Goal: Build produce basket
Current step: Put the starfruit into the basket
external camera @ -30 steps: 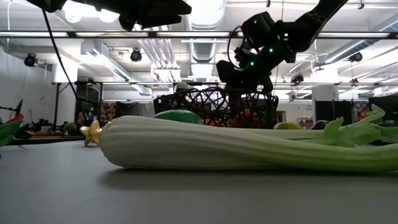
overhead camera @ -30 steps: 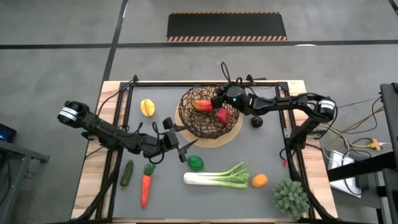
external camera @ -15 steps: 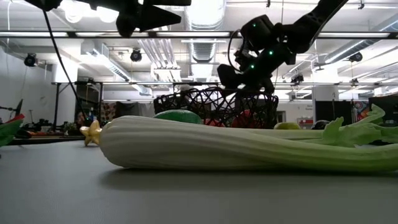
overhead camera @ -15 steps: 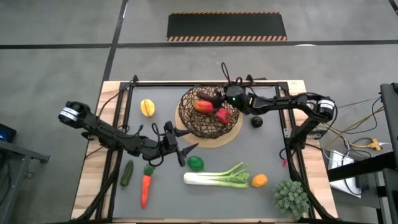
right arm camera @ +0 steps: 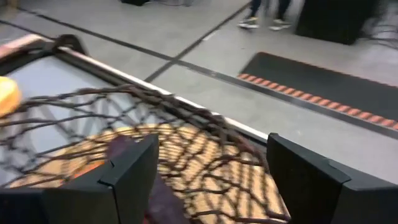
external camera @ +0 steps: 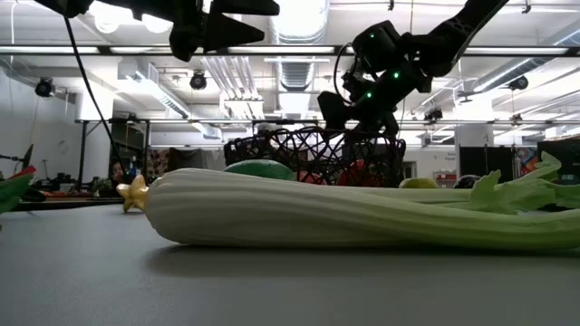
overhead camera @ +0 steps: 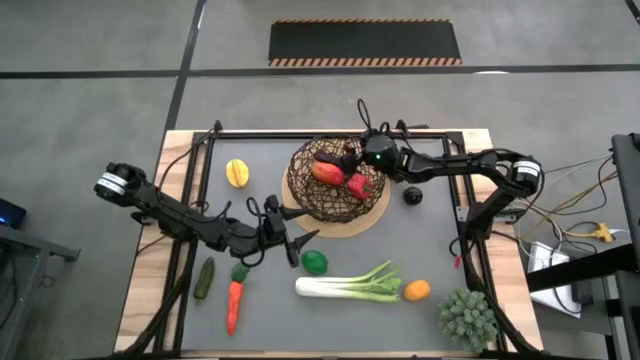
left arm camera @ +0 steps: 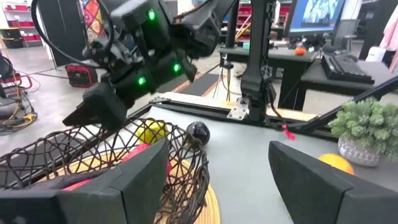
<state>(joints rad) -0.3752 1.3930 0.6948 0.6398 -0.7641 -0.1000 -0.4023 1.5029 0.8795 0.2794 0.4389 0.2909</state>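
Observation:
The dark woven basket stands on its pale wooden disc at the table's far middle. A red pepper and an orange-red piece lie inside it. A dark purplish piece lies there too, just below my right gripper. My right gripper hangs open above the basket's far right part, holding nothing. My left gripper hovers open and level just left of the basket, above the green apple.
A leek and an orange lie near the front edge. A cucumber and a carrot lie at the front left. A yellow star fruit lies far left. A spiky plant and a dark ball are on the right.
My right gripper has opened above the basket while staying in place. My left gripper has rolled about its own pointing line, without shifting over the table, and its fingers have stayed apart.

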